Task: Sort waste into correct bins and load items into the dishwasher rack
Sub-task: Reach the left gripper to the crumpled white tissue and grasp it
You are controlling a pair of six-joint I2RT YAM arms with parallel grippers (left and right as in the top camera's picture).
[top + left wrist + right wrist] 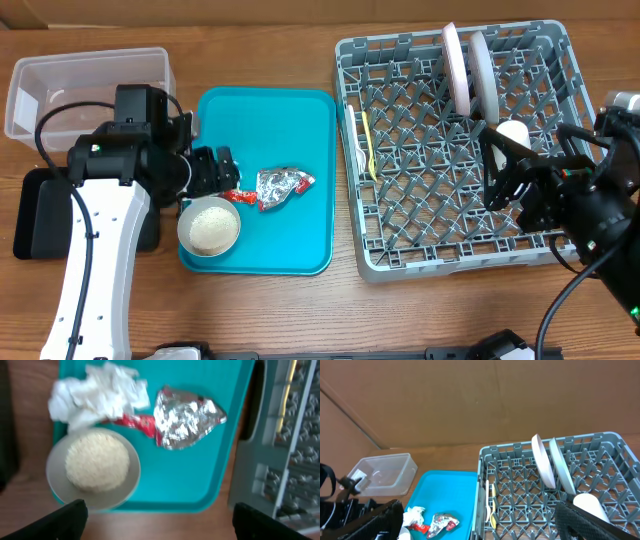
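From overhead, the left gripper [213, 170] hangs over the left edge of the teal tray [290, 130] and hides the napkin beneath it. Its own wrist camera shows that crumpled napkin [97, 395] plainly, lying on the tray just behind the bowl [55, 482] of rice [96, 460] and touching the red wrapper [135, 422], which runs into the foil [185, 417]. In that view the fingers [60, 522] stand wide apart at the lower corners with nothing between them, so the left gripper is released. The overhead view shows the black tray [35, 220], partly under the left arm, on the bench [300, 310] in front of the clear tub [90, 85], which holds nothing. The right gripper [497, 172] hovers over the right part of the rack [400, 255], likewise spread and holding nothing. Its camera looks along the rack and shows the pink-white plate [542, 462] and the white plate [562, 467] standing on edge side by side between the pegs, the white cup [590, 505] just in front of them, and the yellow spoon [492, 515] lying near the rack's left wall. The fork cannot be made out in any view.
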